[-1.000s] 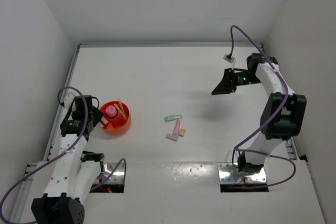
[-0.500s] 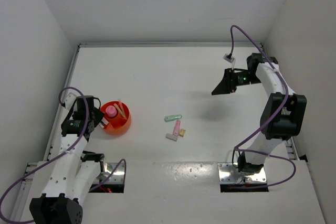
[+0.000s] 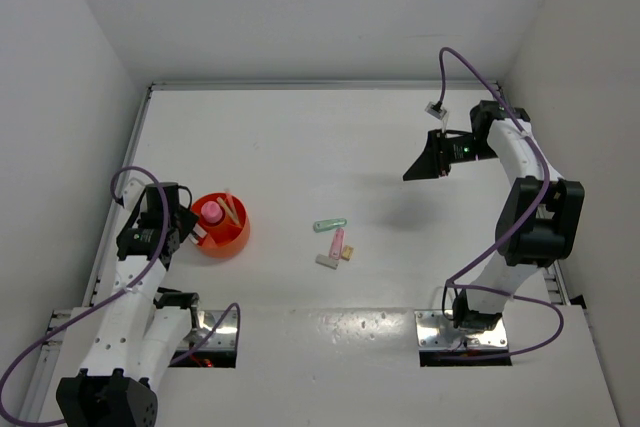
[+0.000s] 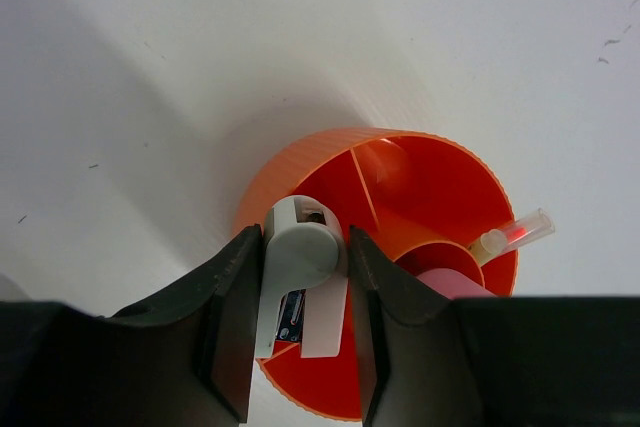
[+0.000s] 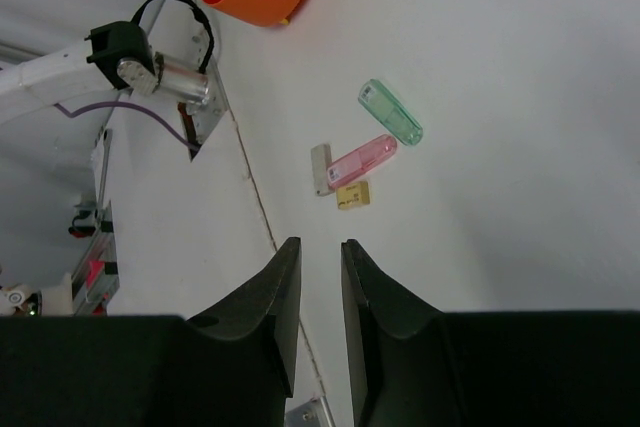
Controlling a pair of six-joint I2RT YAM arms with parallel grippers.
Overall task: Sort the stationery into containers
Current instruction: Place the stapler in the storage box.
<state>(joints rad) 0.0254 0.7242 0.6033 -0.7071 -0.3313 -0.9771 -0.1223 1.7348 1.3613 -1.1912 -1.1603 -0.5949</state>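
The white left arm (image 3: 125,292) rises from its base at the near left and bends forward, with the wrist turned downward. The left tool (image 4: 305,245) is closed on a small grey-green and white plastic piece (image 4: 297,262), with one black finger (image 4: 232,322) pressing on each side. The white right arm (image 3: 530,212) stands folded at the far right, high above the worktop (image 3: 300,147). The right tool (image 5: 320,252) points left, with its fingers a little apart and empty.

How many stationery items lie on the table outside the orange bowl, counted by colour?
Mint-green marker: 1
Pink marker: 1
White eraser: 1
Yellow eraser: 1
Total: 4
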